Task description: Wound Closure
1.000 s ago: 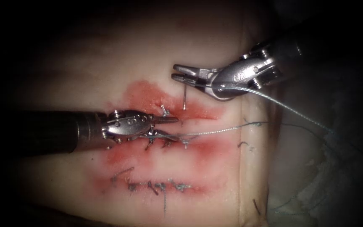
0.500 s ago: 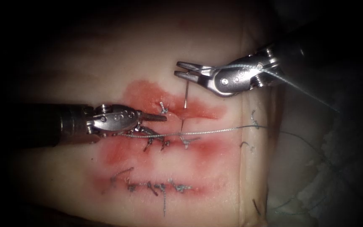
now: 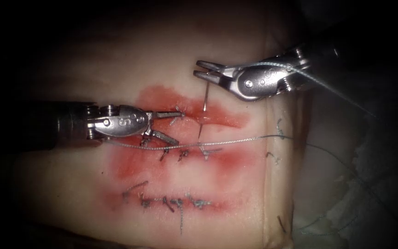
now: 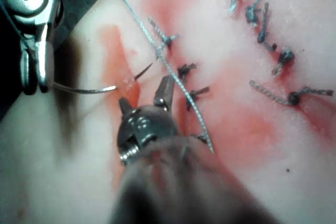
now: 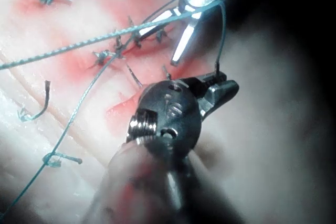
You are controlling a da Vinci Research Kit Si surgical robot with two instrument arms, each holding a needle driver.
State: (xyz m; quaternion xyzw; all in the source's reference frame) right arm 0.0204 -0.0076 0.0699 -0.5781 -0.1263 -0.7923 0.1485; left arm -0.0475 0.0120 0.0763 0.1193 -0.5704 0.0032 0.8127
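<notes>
Pale tissue (image 3: 116, 69) fills the frame; right tool (image 3: 202, 74), upper right, parted around needle's (image 3: 205, 99) end, tip out on cut's near side; twisting could tear; left tool (image 3: 173, 126) gapes empty.

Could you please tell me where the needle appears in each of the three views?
Endoscope: the needle hangs from the right tool, parted around its end, down into the red cut.
Left wrist: the needle runs from the right tool into the tissue, beside the open, empty left tool.
Right wrist: a short stretch rises from the right tool.
Shared landmark: the right tool's jaws on the needle.
</notes>
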